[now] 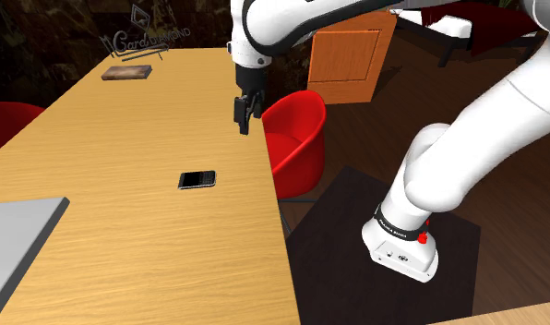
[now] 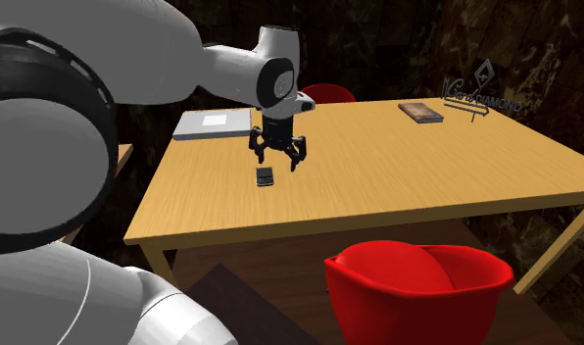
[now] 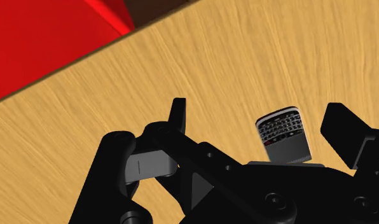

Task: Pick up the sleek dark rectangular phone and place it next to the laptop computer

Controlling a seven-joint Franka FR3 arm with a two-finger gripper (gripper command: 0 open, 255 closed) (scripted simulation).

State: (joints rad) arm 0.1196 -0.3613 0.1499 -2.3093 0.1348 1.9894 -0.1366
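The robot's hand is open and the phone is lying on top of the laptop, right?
Not quite. The phone lies on the bare table, apart from the laptop, as the shoulder view shows. The gripper is open, yes.

Much of the laptop beyond the shoulder view's left edge, phone partly behind the jaws.

Bright, evenly lit table against dim, dark surroundings.
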